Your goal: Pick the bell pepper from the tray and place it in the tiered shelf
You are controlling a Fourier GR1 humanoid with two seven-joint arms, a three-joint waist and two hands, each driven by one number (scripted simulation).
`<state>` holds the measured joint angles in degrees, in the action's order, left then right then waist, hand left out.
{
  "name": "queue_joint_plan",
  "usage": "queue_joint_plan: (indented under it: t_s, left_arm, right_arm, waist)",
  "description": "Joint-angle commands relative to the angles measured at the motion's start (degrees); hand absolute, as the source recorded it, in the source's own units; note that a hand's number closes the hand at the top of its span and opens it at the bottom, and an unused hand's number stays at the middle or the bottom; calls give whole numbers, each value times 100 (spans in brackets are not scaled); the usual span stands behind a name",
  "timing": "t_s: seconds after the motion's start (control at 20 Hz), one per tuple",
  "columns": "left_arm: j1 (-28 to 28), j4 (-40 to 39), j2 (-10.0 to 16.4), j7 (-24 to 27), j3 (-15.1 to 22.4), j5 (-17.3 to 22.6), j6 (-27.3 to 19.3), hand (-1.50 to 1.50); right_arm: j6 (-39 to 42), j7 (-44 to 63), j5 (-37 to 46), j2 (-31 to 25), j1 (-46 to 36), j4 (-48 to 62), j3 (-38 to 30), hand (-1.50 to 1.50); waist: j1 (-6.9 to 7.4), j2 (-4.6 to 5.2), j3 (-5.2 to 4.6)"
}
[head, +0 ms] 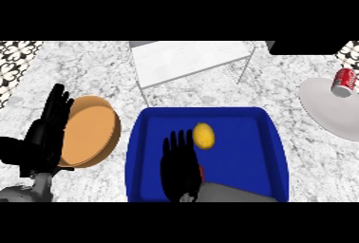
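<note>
A blue tray (270, 142) lies in the middle of the counter. My right hand (179, 166) is over its near half, fingers straight and pointing away from me, open. A small patch of red, the bell pepper (202, 172), peeks out at the hand's right edge; the rest of it is hidden under the hand. A yellow rounded fruit (203, 135) lies in the tray just to the right of the fingertips. The white tiered shelf (189, 59) stands at the back, behind the tray. My left hand (48, 130) rests open at the left, fingers up.
A tan plate (91, 133) sits between the left hand and the tray. At the right edge a white plate (329, 111) carries a red can (344, 80) lying on its side. A dark object (308, 46) is at the back right.
</note>
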<state>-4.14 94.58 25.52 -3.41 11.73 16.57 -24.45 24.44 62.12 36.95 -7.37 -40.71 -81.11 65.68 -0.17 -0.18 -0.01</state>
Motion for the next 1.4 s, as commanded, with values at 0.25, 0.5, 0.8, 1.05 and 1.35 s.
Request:
queue_joint_plan:
  t_s: [0.25,0.5,0.8,1.05,1.35]
  left_arm:
    - [-164,49,-258,-249,-153,-258,25,0]
    - [-228,46,-309,-388,-177,-485,35,0]
    - [91,143,-293,-303,-432,-367,442,0]
    - [-88,115,-549,-395,-465,-596,446,0]
    - [-154,3,-510,-332,-525,-548,534,0]
  right_arm:
    - [382,229,930,51,719,-288,-306,-150]
    - [18,-554,1352,199,799,770,-637,-150]
    - [698,-540,1623,279,1180,606,-841,150]
    - [521,-1473,2306,371,988,1011,-813,150]
    - [-1330,-2006,1857,687,1353,1333,-1761,150]
  waist:
    - [0,5,1]
    - [33,19,3]
    - [37,10,1]
    - [34,15,1]
    - [49,54,11]
